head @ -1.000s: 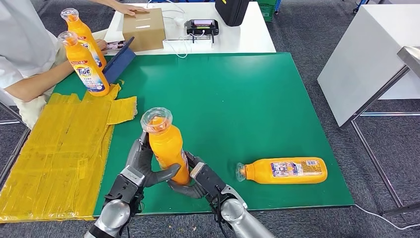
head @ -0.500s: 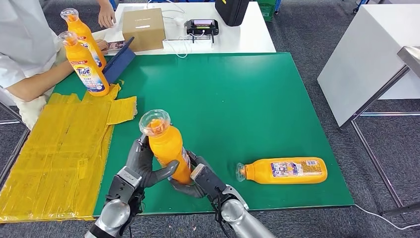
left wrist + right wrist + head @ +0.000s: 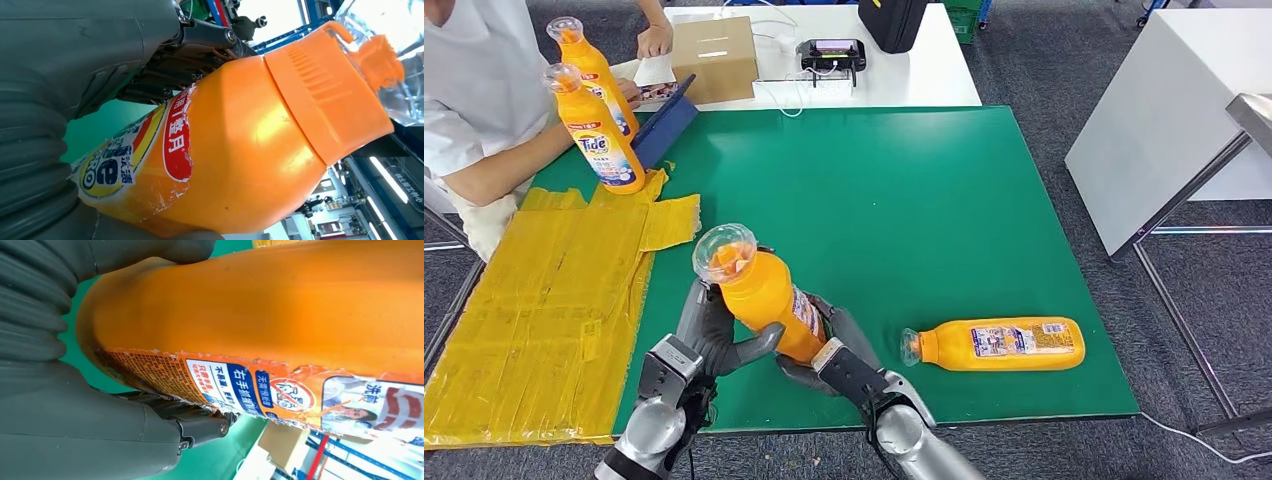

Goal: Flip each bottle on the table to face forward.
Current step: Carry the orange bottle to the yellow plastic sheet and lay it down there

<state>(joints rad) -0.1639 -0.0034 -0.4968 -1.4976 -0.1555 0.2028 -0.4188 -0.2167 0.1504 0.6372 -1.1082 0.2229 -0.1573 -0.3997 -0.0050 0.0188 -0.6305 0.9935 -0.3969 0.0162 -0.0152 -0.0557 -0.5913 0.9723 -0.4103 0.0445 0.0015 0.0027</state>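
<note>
Two hands are sharing one orange bottle (image 3: 762, 295) near the front edge of the green surface (image 3: 904, 200). From left to right: a person in white (image 3: 474, 90) is sitting at the far left corner beside two upright orange bottles (image 3: 594, 110), a patch of yellow tape (image 3: 544, 290) is covering the left strip of the surface, the left hand (image 3: 714, 335) is wrapping its fingers (image 3: 754, 345) round the upper body of the held bottle from the left, the right hand (image 3: 829, 345) is cupping the base from the right, and a second bottle (image 3: 999, 343) is lying flat near the front right. Both sets of fingers are closing on the held bottle; neither hand is free. Its long axis is tilting, with the clear cap (image 3: 724, 250) leaning up and toward the left and the base sitting low between the two palms, well off the surface. The printed label is wrapping round the side facing the right hand, as the right wrist view is showing (image 3: 260, 385), while the left wrist view is catching the edge of the red and yellow front panel (image 3: 150, 150). To do this step well, the right hand should probably be passing the bottle to the left hand, letting go only once the left is holding it firmly, since the torn label edge and smooth plastic could be slipping. The lying bottle is pointing its cap left, long axis running left to right.
</note>
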